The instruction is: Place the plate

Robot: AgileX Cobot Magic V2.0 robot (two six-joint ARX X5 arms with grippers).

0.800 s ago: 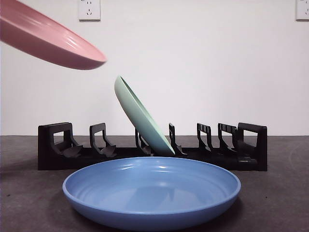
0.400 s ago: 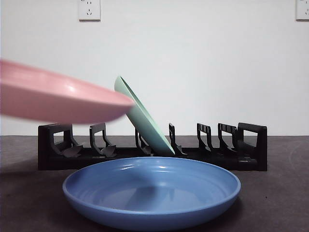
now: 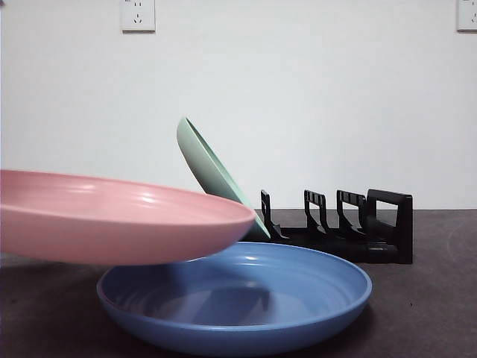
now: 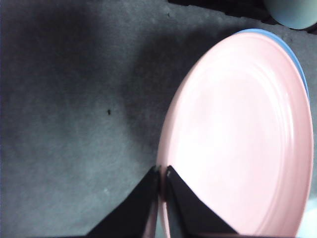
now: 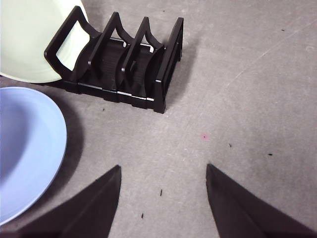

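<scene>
Front view: pink plate (image 3: 112,227) hovering low over left side of blue plate (image 3: 235,298), hiding left half of black rack (image 3: 358,227).

Left gripper (image 4: 162,173) pinching pink plate rim, seen only in left wrist view.

Right gripper (image 5: 163,173) idling, jaws spread, holding nothing.

Risk: thin rim grip slipping, pink plate dropping onto blue plate or striking green plate (image 3: 216,179).

three plates (image 3: 112,216), one black rack (image 3: 358,224)
</scene>
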